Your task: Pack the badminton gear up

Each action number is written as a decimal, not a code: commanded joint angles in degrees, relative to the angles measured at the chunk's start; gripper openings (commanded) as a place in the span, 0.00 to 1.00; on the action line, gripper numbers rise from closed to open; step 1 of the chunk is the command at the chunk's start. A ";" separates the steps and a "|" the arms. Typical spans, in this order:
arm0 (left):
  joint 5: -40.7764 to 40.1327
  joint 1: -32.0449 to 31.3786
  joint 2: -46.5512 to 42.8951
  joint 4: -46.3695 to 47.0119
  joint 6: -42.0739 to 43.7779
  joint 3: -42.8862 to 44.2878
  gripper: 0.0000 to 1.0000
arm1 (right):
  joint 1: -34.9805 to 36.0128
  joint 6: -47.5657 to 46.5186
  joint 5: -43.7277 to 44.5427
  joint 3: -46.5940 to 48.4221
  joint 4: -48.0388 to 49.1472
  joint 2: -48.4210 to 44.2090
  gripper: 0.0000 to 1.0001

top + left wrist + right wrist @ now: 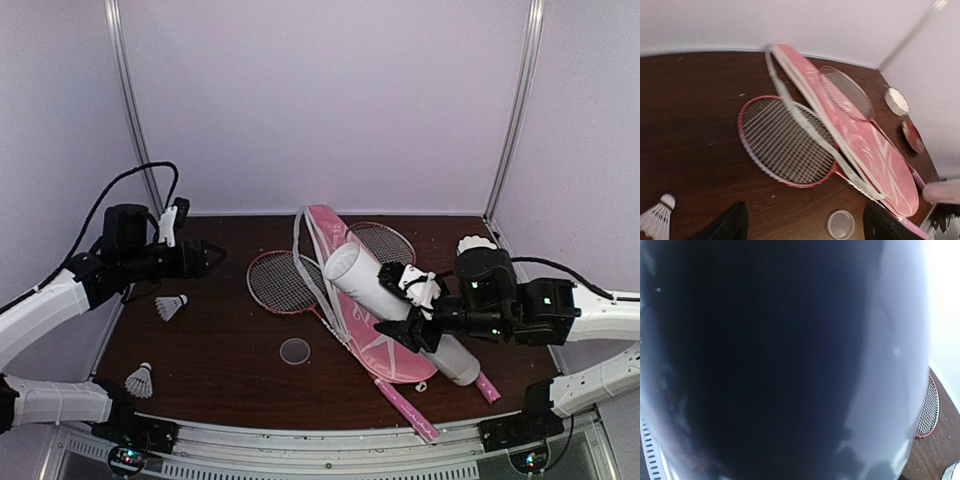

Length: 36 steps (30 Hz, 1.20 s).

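The long white tube [372, 290] slants up over the pink cover [345, 290], its open end toward the back left. My right gripper [407, 306] is shut on its middle, and the tube [790, 360] fills the right wrist view. Two red-framed racquets lie by the cover, one head [283, 282] to its left, the other head [382, 240] partly on it. Their pink handles [410, 410] stick out at the front. Two shuttlecocks [172, 306] [139, 379] lie at the left. My left gripper [208, 257] hovers open and empty above the back left of the table [807, 227].
A small clear round lid [295, 350] lies on the table in front of the left racquet head. A white round cap [897, 100] and a red patterned dish [912, 136] sit by the right wall. White walls close in the back and sides.
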 commanded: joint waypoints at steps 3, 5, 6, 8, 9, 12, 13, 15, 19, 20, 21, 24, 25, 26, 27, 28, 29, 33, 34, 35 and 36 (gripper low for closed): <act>-12.49 12.60 -6.78 9.62 -21.06 -17.40 0.80 | 0.11 0.90 1.30 -0.14 1.29 -1.37 0.38; -16.77 13.11 -7.75 8.63 -22.68 -20.25 0.79 | 0.11 0.93 1.34 -0.29 1.17 -1.37 0.38; -18.62 13.22 -7.93 7.98 -23.77 -21.26 0.79 | 0.11 0.91 1.34 -0.28 1.19 -1.30 0.38; -20.68 14.10 -8.32 7.81 -26.18 -23.50 0.78 | 0.11 0.93 1.22 -0.16 0.99 -0.95 0.38; -21.62 14.80 -8.43 7.30 -27.22 -24.19 0.78 | 0.11 0.95 1.11 -0.02 0.92 -0.69 0.38; -24.46 16.35 -8.85 6.65 -28.97 -25.56 0.76 | 0.12 1.16 0.95 0.14 0.91 -0.45 0.38; -25.57 16.66 -8.71 6.15 -29.20 -25.57 0.76 | 0.05 1.21 0.82 0.16 0.93 -0.45 0.38; -26.81 17.37 -7.58 6.04 -29.36 -25.34 0.74 | 0.10 1.17 0.82 0.24 0.90 -0.24 0.38; -25.54 18.91 -2.87 9.46 -28.84 -25.04 0.72 | 0.03 1.13 0.89 0.40 0.71 0.03 0.38; -25.33 19.15 -1.52 10.55 -28.85 -25.02 0.70 | 0.05 1.13 0.79 0.30 0.91 0.00 0.38; -24.97 19.35 -0.18 12.09 -28.77 -25.09 0.68 | -0.04 1.17 0.81 0.36 0.82 -0.01 0.38; -24.69 19.81 3.95 14.88 -28.35 -24.10 0.66 | -0.06 1.20 0.64 0.36 0.69 -0.26 0.38; -24.61 19.86 5.52 15.96 -28.05 -23.61 0.66 | -0.05 1.13 0.67 0.42 0.50 -0.34 0.39; -24.19 20.07 7.68 17.43 -27.47 -23.13 0.64 | -0.13 1.03 0.71 0.49 0.39 -0.40 0.39; -23.73 20.20 9.42 18.82 -26.66 -22.41 0.60 | -0.14 1.00 0.73 0.39 0.35 -0.44 0.39; -23.56 20.19 11.26 19.60 -26.18 -20.92 0.54 | -0.10 0.92 0.64 0.27 0.38 -0.51 0.39; -23.28 20.39 13.17 20.68 -25.82 -20.07 0.51 | -0.11 0.82 0.61 0.20 0.47 -0.53 0.39; -22.37 20.82 19.73 23.48 -25.48 -17.19 0.34 | -0.21 0.81 0.78 0.16 -0.02 -0.51 0.39; -22.11 20.84 21.17 24.14 -25.38 -16.47 0.29 | -0.22 0.82 0.86 0.11 -0.05 -0.66 0.39; -21.93 20.91 22.32 24.37 -25.19 -15.74 0.23 | -0.24 0.82 0.92 0.08 -0.18 -0.77 0.39; -21.56 20.92 23.22 24.60 -24.80 -15.06 0.17 | -0.24 0.81 1.05 0.01 -0.42 -0.83 0.39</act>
